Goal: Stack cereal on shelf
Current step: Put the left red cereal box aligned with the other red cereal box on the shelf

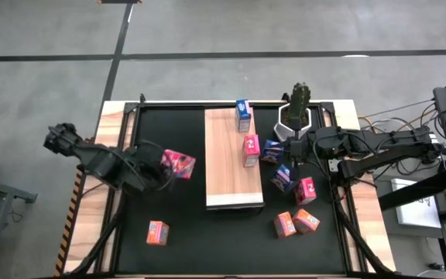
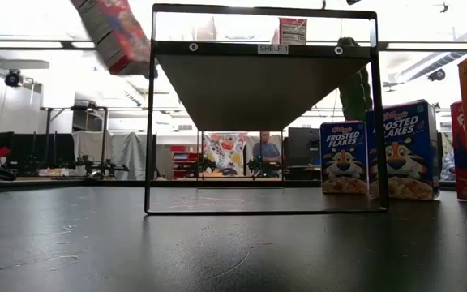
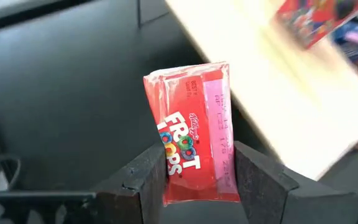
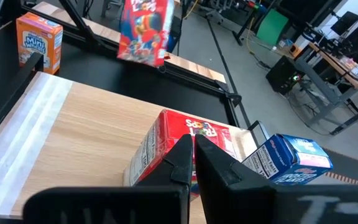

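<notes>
cereal first: a red froot loops box (image 3: 194, 134) sits clamped between the two fingers (image 3: 263, 180) of my left gripper (image 1: 158, 169), held up off the black mat (image 1: 169, 205), the jaws closed just to the box's width. past those fingertips lies the long edge of the shelf (image 1: 227, 167), a light wood board. my right gripper (image 4: 193, 163) hangs over the far side of that board with its fingers pressed together on nothing, tips just above a second red box (image 1: 251, 150) standing on the wood. beside it leans a blue box (image 4: 291, 160). beyond my right fingertips an orange box (image 4: 39, 42) stands on the mat, and the cactus (image 1: 298, 102) is close by my right wrist.
</notes>
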You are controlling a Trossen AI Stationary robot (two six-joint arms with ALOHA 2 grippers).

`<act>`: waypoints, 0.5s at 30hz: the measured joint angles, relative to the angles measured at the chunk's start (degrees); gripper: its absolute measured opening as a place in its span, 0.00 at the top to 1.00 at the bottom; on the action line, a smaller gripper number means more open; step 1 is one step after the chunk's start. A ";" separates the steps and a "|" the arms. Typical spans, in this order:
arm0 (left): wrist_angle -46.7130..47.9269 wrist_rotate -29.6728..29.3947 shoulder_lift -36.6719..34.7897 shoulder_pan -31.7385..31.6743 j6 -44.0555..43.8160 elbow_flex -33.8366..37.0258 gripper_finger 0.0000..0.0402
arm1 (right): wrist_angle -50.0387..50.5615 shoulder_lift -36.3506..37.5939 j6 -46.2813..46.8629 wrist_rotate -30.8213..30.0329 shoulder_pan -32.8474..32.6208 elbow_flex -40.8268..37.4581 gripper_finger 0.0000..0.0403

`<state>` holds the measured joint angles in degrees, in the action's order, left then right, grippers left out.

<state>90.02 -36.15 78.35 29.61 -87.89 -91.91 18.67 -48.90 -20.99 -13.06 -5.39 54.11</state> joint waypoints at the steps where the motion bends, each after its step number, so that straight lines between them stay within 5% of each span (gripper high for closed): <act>1: -0.02 -0.95 0.00 -0.25 1.80 -0.99 0.61 | 0.01 0.01 0.14 0.00 0.00 0.00 0.98; 5: -4.34 -2.87 0.00 -1.46 15.08 -3.31 0.61 | 0.38 0.02 0.37 0.00 0.00 0.00 0.98; 10: -18.52 -3.19 0.11 -2.87 43.59 -3.39 0.61 | 0.38 0.02 0.16 0.00 0.00 -0.02 0.98; 15: -28.54 7.89 1.33 -5.64 72.44 -3.34 0.61 | 0.38 0.04 0.41 0.00 0.00 -0.01 0.98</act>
<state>61.48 -28.26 79.68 23.97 -15.45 -95.24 19.05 -48.86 -20.58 -13.06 -5.39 54.10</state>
